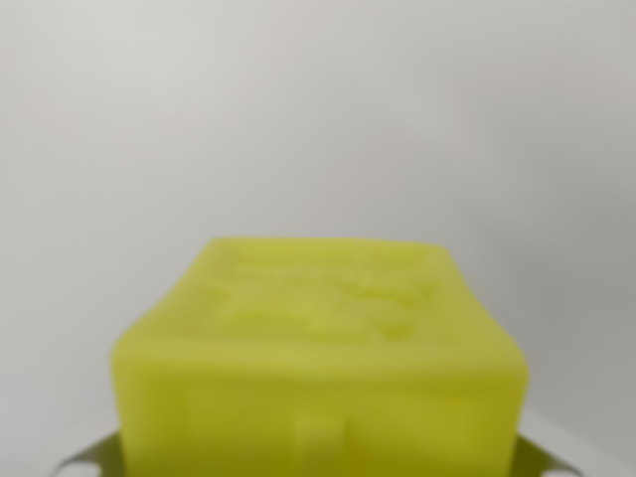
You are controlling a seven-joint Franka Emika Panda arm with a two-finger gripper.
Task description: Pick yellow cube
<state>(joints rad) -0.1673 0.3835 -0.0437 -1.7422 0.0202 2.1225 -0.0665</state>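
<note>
Yellow cube (318, 368), one only, fills the lower middle of the wrist view, blurred from closeness, with faint relief on its top face. Pale metal slivers at both bottom corners may belong to the pincer; whether it grips cannot be told. Plain grey backdrop (318, 109) behind.

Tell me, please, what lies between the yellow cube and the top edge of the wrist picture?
Nothing: above the yellow cube, the wrist view shows only a bare, pale grey surface.
</note>
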